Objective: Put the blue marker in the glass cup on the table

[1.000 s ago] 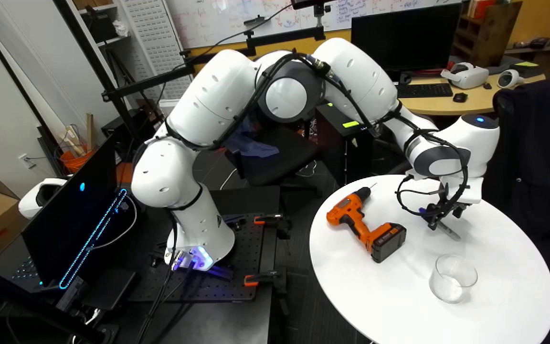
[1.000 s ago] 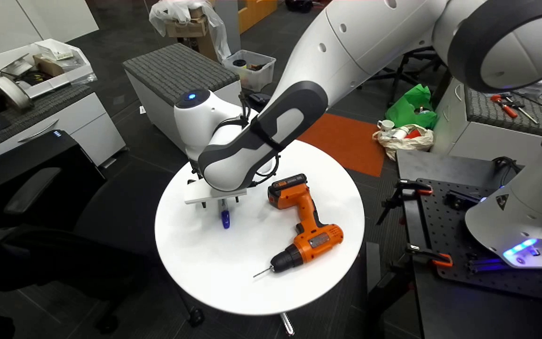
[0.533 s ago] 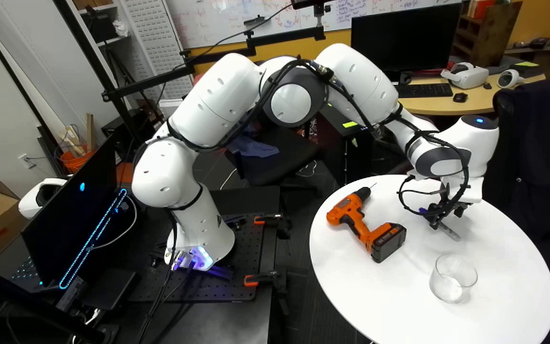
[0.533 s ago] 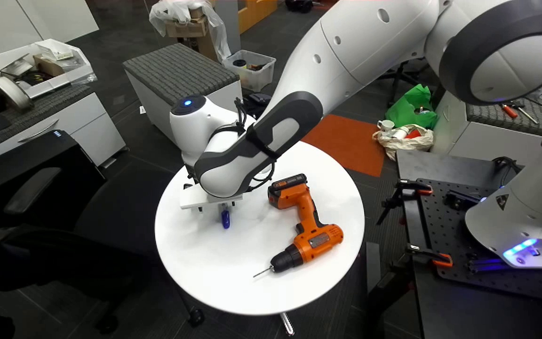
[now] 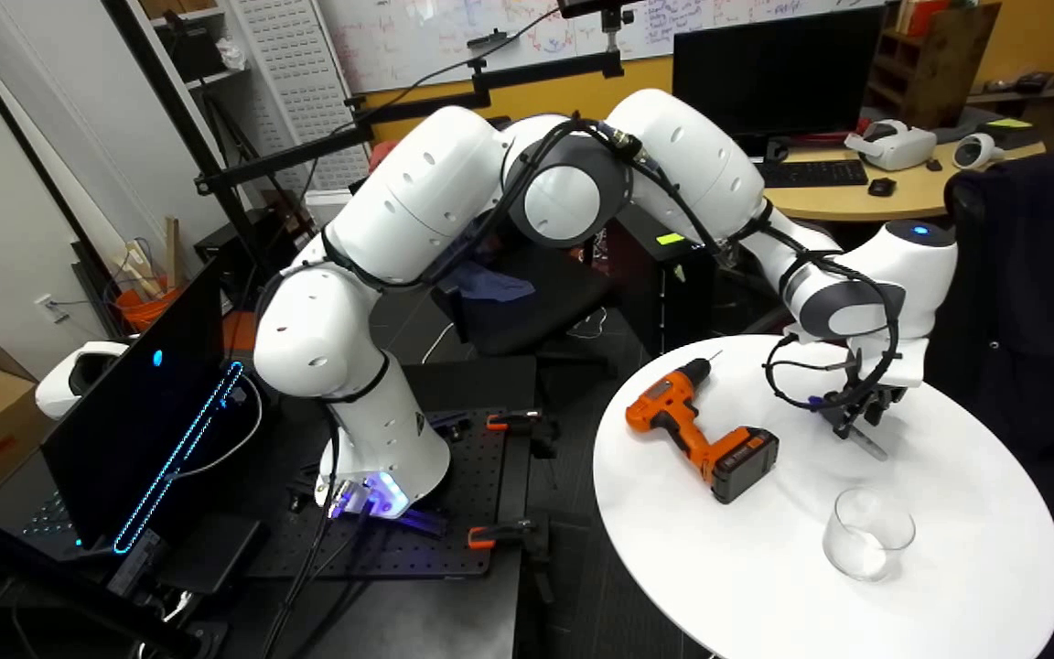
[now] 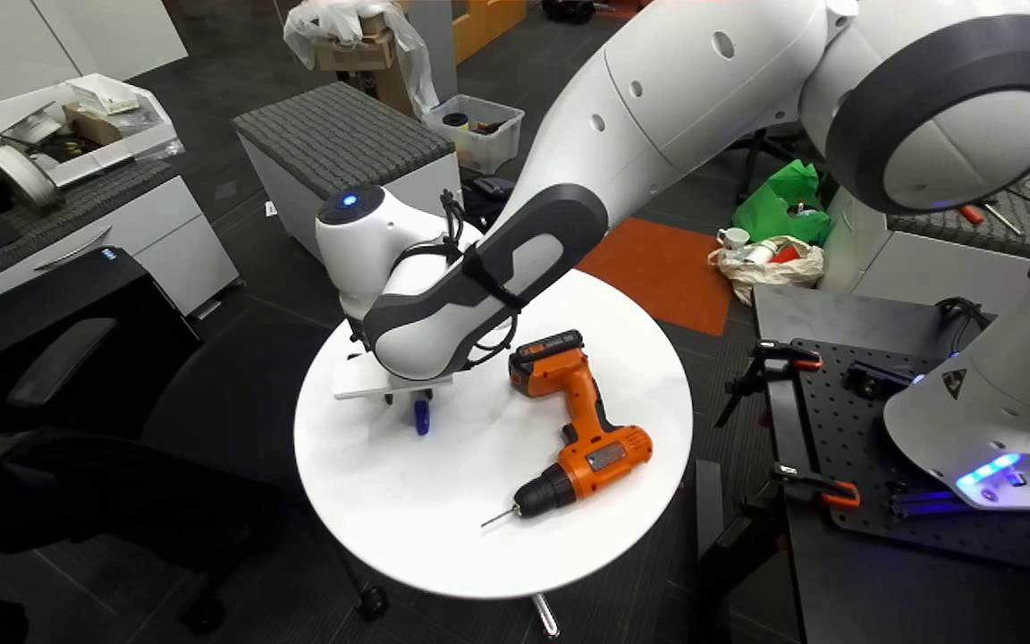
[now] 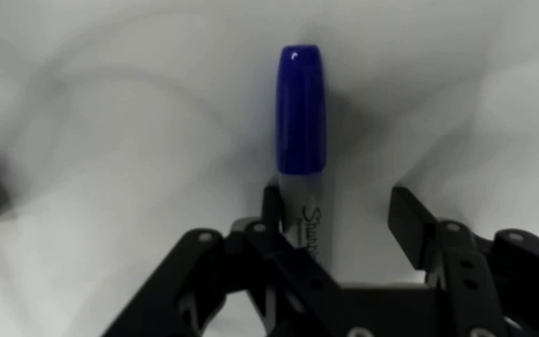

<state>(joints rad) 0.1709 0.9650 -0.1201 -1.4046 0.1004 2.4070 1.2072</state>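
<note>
The pick-up is looking like the step in hand: the hand is hovering low over the blue marker, which is apparently lying flat on the bench. In the wrist view the two fingers are standing partway apart, with the barrel running between them just below the blue cap. One finger is sitting right along the barrel's edge, and whether it is touching I am not able to tell; on the opposite side a plain gap is showing. So the hand is not gripping anything.

In an exterior view the glass cup is standing upright on the bench, apart from the marker and nearer its plain end than its cap. The orange drill is lying off to one side, touching neither.

The next move, as I am judging it, is calling for a slight sideways shift to bring the barrel midway between the fingers, then a squeeze from both sides at once. Pressing from one side alone is risking a roll, the barrel probably being round. With a firm hold, the task is asking for a straight lift, a carry over to the cup, and a tilt bringing the marker near upright above the rim before it is let go. The carry and the drop are both waiting on that grasp, so most of the job is remaining.
</note>
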